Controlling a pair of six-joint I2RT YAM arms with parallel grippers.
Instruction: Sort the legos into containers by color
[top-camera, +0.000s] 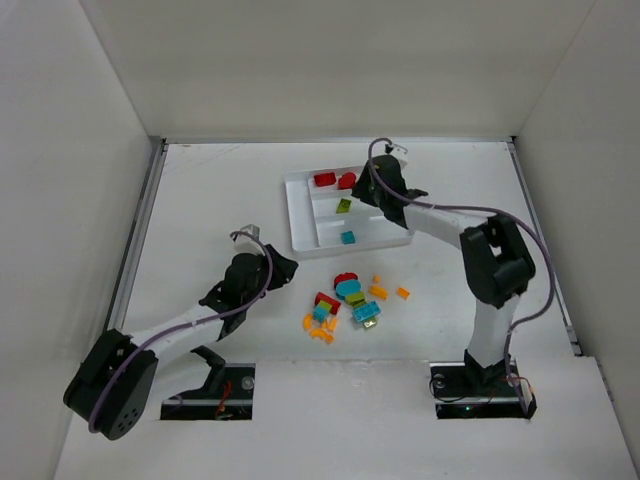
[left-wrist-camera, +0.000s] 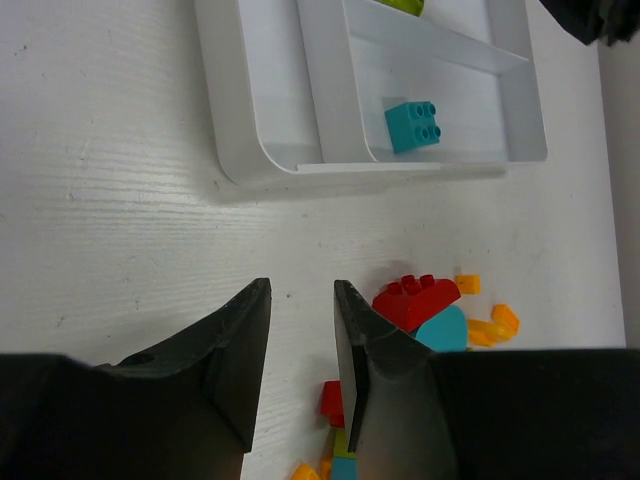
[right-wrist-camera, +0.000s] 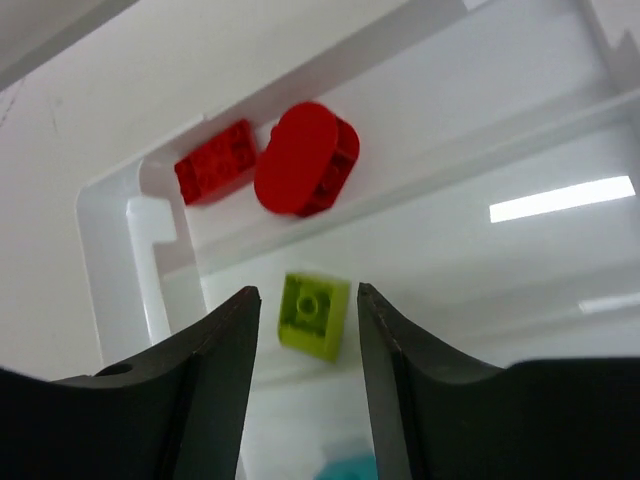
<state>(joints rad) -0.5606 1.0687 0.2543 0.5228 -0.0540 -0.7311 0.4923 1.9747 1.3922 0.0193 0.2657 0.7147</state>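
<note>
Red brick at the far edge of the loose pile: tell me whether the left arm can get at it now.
Probably yes. The left claw hovers empty just beside the red brick, with only bare table between them. A teal brick lies against it, so the grip may be crowded.

Left claw (left-wrist-camera: 300, 290), right claw (right-wrist-camera: 307, 292) parted (empty)

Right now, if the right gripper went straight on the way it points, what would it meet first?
Probably the lime green plastic brick lying in the white plastic tray's middle slot, just past the right gripper's parted fingertips; depth is unclear.
</note>
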